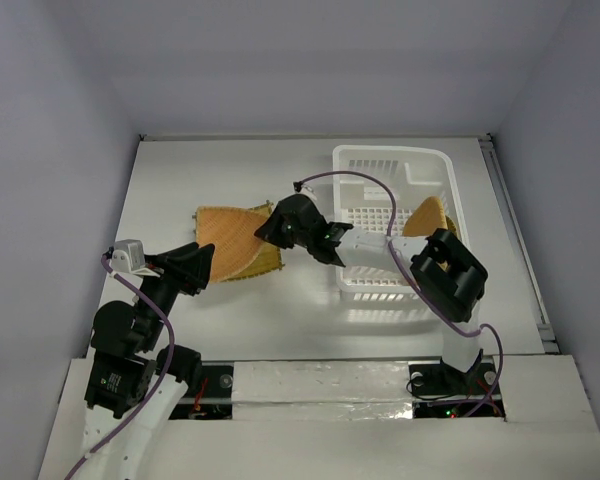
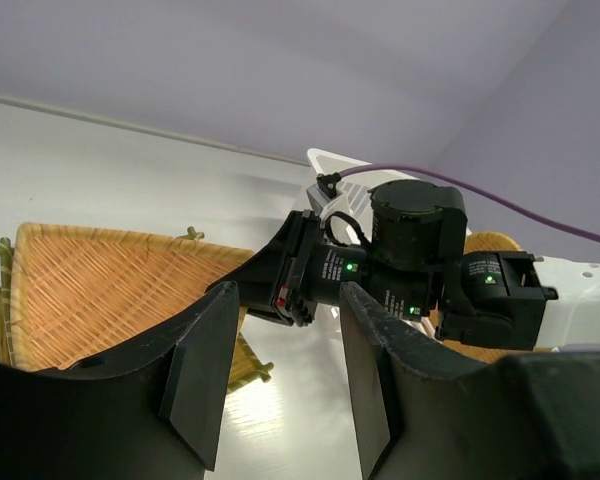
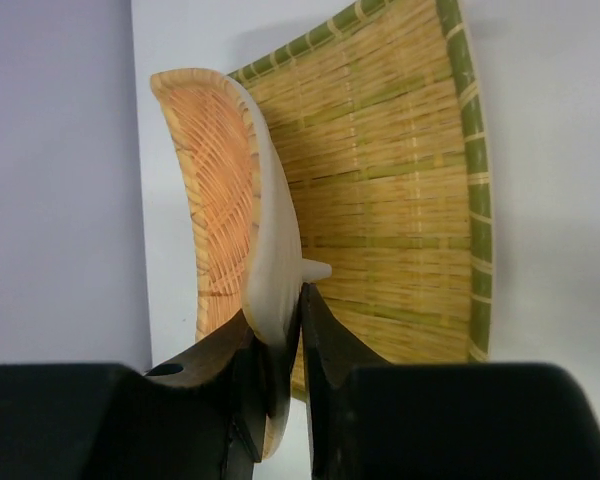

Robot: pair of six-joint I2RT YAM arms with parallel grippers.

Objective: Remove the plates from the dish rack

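The white dish rack [image 1: 390,152] stands at the right, with one round orange plate [image 1: 425,217] leaning inside it. My right gripper [image 1: 272,226] reaches left out of the rack and is shut on the rim of an orange fan-shaped plate [image 1: 228,240]. That plate is over a yellow-green square plate [image 1: 268,264] on the table. In the right wrist view the gripper [image 3: 298,300] pinches the orange plate [image 3: 225,200] edge-on, with the yellow-green plate [image 3: 400,180] behind. My left gripper [image 1: 195,268] is open and empty just left of the plates. In its own view it [image 2: 280,370] faces the orange plate [image 2: 90,290].
The right arm's elbow [image 1: 448,272] hangs over the rack's near right corner. The grey enclosure walls surround the white table [image 1: 180,180]. A metal rail [image 1: 520,240] runs along the table's right edge.
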